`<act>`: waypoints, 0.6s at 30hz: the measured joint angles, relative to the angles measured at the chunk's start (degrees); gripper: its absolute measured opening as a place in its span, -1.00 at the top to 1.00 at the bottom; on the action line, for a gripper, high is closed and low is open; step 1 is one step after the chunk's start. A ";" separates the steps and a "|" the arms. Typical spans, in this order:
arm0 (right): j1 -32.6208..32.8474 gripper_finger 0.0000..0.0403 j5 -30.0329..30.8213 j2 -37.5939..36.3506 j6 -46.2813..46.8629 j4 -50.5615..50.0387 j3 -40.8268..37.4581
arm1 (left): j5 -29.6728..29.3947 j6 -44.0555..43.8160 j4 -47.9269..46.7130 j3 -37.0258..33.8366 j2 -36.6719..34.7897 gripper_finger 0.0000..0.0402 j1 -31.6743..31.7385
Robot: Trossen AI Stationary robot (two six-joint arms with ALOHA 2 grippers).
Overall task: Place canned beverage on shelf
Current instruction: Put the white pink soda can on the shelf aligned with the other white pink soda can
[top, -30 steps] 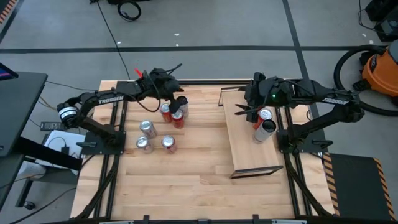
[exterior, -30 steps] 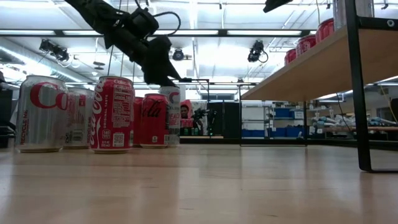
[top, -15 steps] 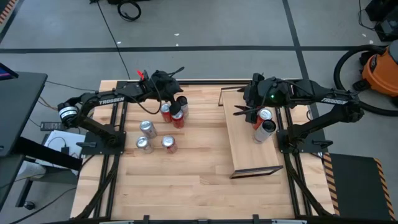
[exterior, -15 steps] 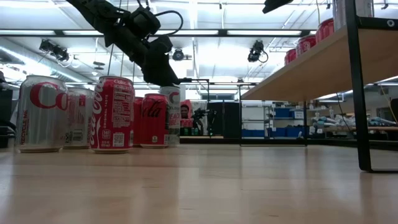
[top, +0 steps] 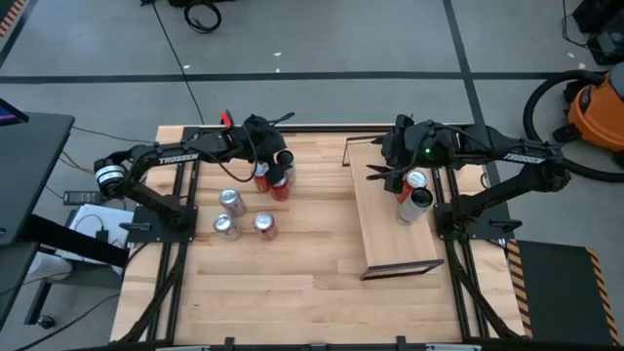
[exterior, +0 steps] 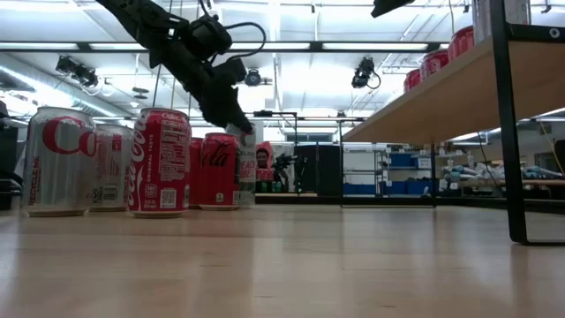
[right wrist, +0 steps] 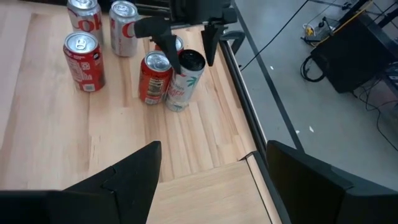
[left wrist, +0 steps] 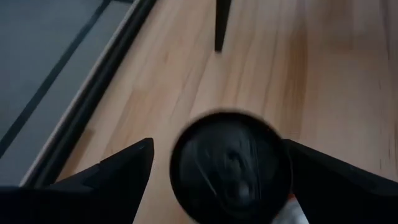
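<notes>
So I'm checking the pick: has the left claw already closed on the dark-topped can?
No, the left claw is open, its fingers standing apart on either side of the dark-topped can.

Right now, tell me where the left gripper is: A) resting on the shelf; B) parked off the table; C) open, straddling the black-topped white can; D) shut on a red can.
C: the left gripper hangs open, fingers on either side of the black-topped white can.
</notes>
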 joint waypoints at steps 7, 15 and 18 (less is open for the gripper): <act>0.00 -0.49 -0.20 0.00 0.27 -0.02 0.00 | -1.50 0.43 -1.42 0.00 0.41 -0.69 -0.02; 0.00 -0.49 -0.44 0.00 1.46 0.00 0.00 | -1.88 -0.60 -1.40 0.00 0.42 -0.29 -0.43; 0.00 -0.49 -0.75 -0.04 2.07 0.45 -0.90 | -2.12 -1.35 -1.11 0.03 0.39 -0.26 -1.01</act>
